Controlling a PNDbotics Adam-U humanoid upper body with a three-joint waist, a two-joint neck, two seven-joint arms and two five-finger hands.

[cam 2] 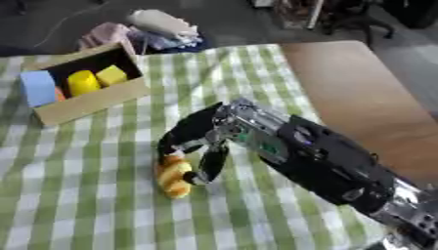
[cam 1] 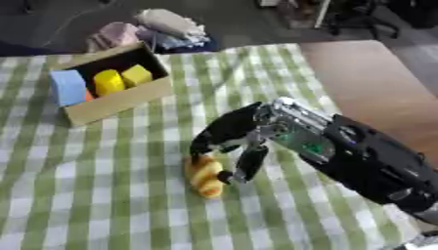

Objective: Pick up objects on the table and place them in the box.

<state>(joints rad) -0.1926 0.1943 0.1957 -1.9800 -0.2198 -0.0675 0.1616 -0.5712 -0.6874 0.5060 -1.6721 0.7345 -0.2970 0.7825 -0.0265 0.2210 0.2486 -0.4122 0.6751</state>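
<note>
Under the right hand lay a yellow-orange bread-like object on the checked cloth, fingers and thumb seemingly curled around it. Far up-left of the hand sat the cardboard box with yellow blocks.

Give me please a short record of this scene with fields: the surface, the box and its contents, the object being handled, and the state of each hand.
surface: table with a green and white checked cloth
box: open cardboard box at the far left of the cloth
box contents: blue block, two yellow pieces, something orange beside the blue block
object handled: yellow-orange ridged item, like a bread toy, lying on the cloth
right hand: right hand over the item, fingers curled around its upper end
left hand: not in view
behind the table: pile of soft things
</note>
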